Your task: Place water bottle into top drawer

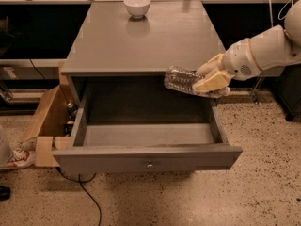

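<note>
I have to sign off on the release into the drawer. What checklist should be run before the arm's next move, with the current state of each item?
1. Grip: ok. The gripper is shut on the water bottle, which lies sideways.
2. Drawer open: ok. The top drawer is pulled well out.
3. Bottle over the opening: cannot tell. It hangs at the drawer's right rear corner, by the front edge of the cabinet top.
4. Room to lower past that edge: cannot tell.
5. White bowl out of the path: ok. It stands at the far edge.
6. Cap on: cannot tell.
</note>
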Robot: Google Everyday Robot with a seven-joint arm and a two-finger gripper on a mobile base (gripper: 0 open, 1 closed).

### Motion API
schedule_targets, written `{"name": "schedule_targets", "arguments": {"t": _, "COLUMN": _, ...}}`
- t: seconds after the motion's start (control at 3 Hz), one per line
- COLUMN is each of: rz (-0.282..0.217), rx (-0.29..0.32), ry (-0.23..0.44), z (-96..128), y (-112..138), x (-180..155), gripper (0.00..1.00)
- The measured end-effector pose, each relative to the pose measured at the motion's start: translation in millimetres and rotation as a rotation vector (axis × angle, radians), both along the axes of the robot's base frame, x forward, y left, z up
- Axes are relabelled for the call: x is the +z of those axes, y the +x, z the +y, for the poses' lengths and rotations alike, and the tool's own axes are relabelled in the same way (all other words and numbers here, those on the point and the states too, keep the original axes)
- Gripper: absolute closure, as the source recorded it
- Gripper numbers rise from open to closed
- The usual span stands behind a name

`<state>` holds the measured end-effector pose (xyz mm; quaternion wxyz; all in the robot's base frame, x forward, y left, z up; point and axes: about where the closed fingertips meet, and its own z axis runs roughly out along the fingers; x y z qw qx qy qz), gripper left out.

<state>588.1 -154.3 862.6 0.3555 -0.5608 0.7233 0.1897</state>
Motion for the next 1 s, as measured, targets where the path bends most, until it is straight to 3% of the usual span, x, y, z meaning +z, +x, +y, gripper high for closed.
{"name": "schedule_targets", "arguments": {"t": 0.33, "rz": 0.000, "rx": 0.000, "ry": 0.000, "z": 0, "y": 0, "x": 0, "gripper": 1.00}}
{"name": "schedule_targets", "arguments": {"t": 1.0, "rz": 0.112, "rx": -0.046, "ry": -0.083, "z": 21, "y": 7, "x": -78, "gripper": 1.00}}
